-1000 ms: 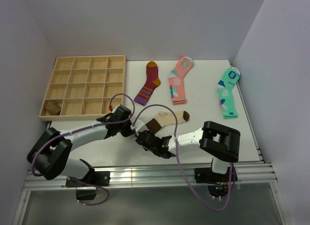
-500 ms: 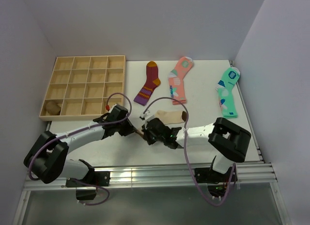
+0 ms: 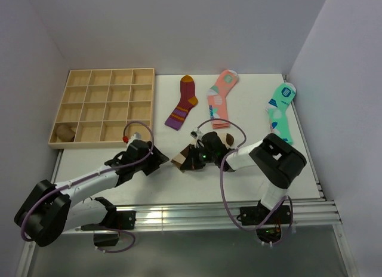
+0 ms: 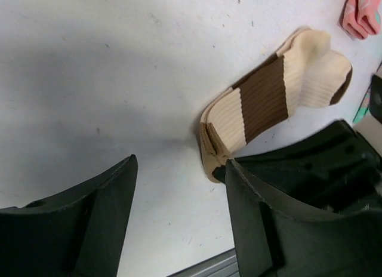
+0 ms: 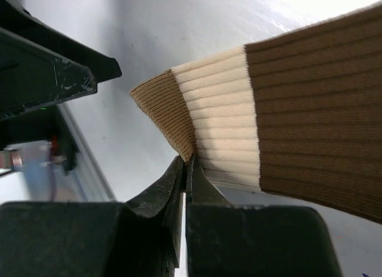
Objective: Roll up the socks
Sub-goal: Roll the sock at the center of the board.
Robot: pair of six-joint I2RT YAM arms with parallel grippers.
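Top external: socks [image 3: 182, 159] half hidden

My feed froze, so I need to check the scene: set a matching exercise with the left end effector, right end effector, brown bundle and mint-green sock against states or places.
Things: 1 left end effector; 2 right end effector; 3 brown bundle; 4 mint-green sock.
States or places: A tray's near-left corner compartment; B shut on the beige sock's cuff; C open, empty; D by the table's right edge.
Pairs: 1-C; 2-B; 3-A; 4-D.
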